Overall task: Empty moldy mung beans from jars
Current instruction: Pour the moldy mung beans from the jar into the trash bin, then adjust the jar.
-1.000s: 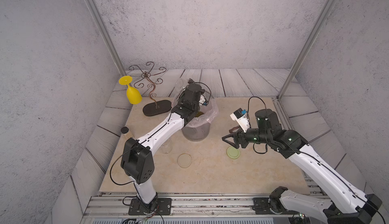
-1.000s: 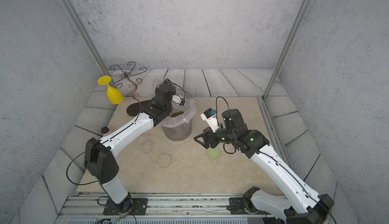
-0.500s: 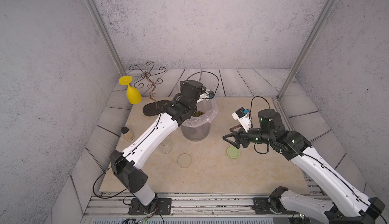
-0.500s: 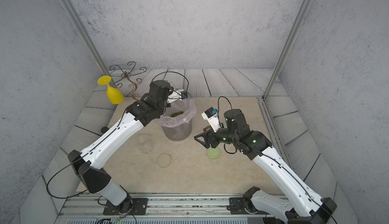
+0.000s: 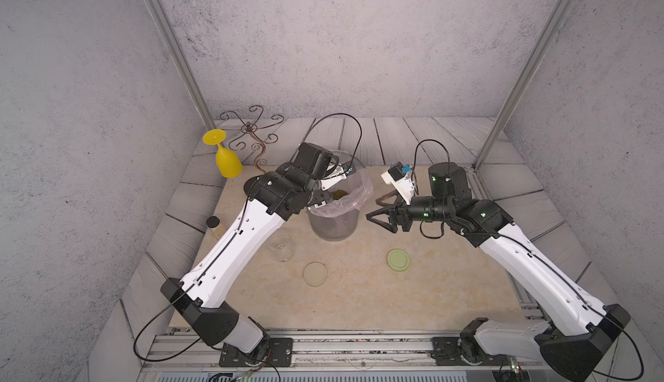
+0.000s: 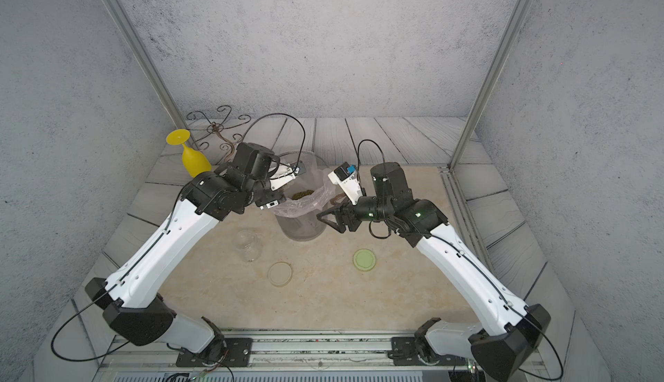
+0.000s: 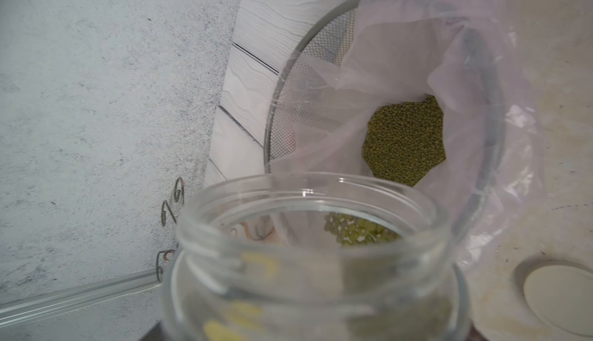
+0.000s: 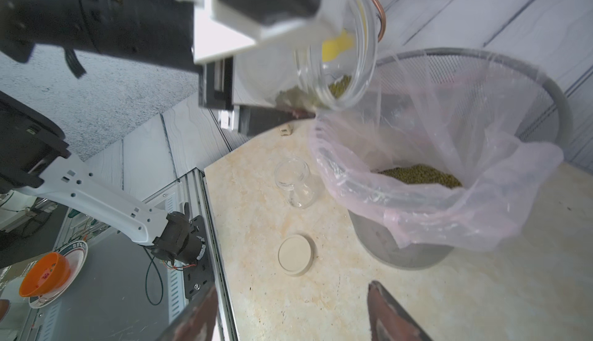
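Observation:
My left gripper (image 5: 325,199) is shut on a clear glass jar (image 8: 340,76), held roughly on its side, mouth toward the bin, at the rim of the grey mesh bin (image 5: 332,224). A few mung beans (image 7: 359,232) still lie near that jar's mouth. A heap of mung beans (image 5: 339,193) sits in the bin's plastic liner (image 8: 449,214). The jar hides the left fingers in the left wrist view. An empty jar (image 5: 281,247) stands upright on the table left of the bin. My right gripper (image 5: 373,207) hangs open and empty just right of the bin.
A beige lid (image 5: 315,274) and a pale green lid (image 5: 398,260) lie flat in front of the bin. At the left are a small black-capped bottle (image 5: 213,225), an upturned yellow goblet (image 5: 226,161) and a wire stand (image 5: 255,136).
The left arm has swung its elbow outward and lower while its wrist stays over the bin with the jar. The right arm has moved a little up and sideways.

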Controlling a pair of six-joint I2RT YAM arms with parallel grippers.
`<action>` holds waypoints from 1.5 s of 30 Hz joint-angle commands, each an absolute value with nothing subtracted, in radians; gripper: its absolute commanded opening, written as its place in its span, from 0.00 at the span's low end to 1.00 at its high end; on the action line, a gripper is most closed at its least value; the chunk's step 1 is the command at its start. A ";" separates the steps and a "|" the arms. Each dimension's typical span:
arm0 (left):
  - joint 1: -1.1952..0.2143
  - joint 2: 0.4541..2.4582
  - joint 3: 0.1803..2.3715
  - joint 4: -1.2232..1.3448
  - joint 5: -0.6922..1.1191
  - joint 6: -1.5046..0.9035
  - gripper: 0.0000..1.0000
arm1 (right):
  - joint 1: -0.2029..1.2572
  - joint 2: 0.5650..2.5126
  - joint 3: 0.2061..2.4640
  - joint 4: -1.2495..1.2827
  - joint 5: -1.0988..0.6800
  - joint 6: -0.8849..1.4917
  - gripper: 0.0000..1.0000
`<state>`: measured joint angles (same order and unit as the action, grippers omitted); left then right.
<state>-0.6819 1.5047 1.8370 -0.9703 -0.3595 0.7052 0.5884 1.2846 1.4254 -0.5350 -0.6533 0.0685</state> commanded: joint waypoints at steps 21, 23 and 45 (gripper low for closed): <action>-0.678 1.494 1.981 -1.067 -0.134 0.563 0.39 | 0.534 1.652 1.689 -0.279 -1.074 0.118 0.60; -0.678 1.498 1.981 -1.069 -0.127 0.563 0.39 | 0.535 1.675 1.713 -0.281 -1.097 0.115 0.58; -0.665 1.516 2.002 -1.063 -0.036 0.546 0.39 | 0.561 1.737 1.757 -0.280 -1.259 0.044 0.57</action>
